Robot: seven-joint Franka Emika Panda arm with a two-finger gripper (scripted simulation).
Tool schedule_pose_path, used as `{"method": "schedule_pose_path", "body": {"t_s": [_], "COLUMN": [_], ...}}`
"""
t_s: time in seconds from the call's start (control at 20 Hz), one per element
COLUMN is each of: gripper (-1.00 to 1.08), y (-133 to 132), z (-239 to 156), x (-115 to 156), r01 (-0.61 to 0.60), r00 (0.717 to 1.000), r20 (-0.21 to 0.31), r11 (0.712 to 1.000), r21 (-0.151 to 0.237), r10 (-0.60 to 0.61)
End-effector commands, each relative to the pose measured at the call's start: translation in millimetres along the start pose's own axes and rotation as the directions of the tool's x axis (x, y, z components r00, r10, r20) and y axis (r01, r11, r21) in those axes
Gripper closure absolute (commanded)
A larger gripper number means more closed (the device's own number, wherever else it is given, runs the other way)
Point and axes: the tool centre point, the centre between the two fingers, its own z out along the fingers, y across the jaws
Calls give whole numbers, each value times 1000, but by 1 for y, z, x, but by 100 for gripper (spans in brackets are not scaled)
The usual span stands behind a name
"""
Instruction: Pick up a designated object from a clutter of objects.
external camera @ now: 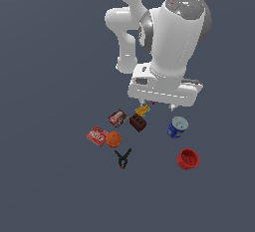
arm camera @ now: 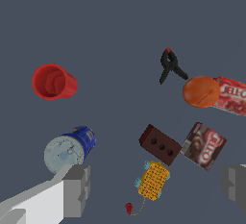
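Observation:
The blue can [external camera: 177,127] with a pale top stands at the exterior view's right of the clutter; it also shows in the wrist view [arm camera: 69,148]. My gripper [external camera: 158,105] hovers above the clutter, open and empty, its jaws spread wide. In the wrist view the gripper [arm camera: 156,185] is centred over the yellow item [arm camera: 153,180], and one finger [arm camera: 77,189] is close beside the can. The clutter holds a dark brown block [external camera: 138,123], a brown-red box [external camera: 117,117], a red box [external camera: 96,136], an orange ball [external camera: 113,139], a black clamp [external camera: 123,158] and a red cup [external camera: 188,159].
The red cup [arm camera: 53,81] lies apart from the can on the grey floor. The dark brown block [arm camera: 160,144] and brown-red box [arm camera: 204,145] sit between the fingers' span. The clamp [arm camera: 170,66], ball [arm camera: 201,92] and red box [arm camera: 233,94] lie farther off.

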Motion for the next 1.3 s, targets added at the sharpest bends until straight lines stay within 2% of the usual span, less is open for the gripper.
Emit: {"method": "schedule_pose_path", "body": {"t_s": [0.0, 0.7, 1.25], "gripper": [-92, -92, -92], "y": [-15, -93, -123], "z": [14, 90, 123], "x": [-3, -31, -50], "r01": [-39, -242, -326], "r00": [999, 970, 945], "r20": [0, 1, 1], "r11": [999, 970, 945], "r21": [-1, -6, -7], "r10": [39, 242, 326]}}
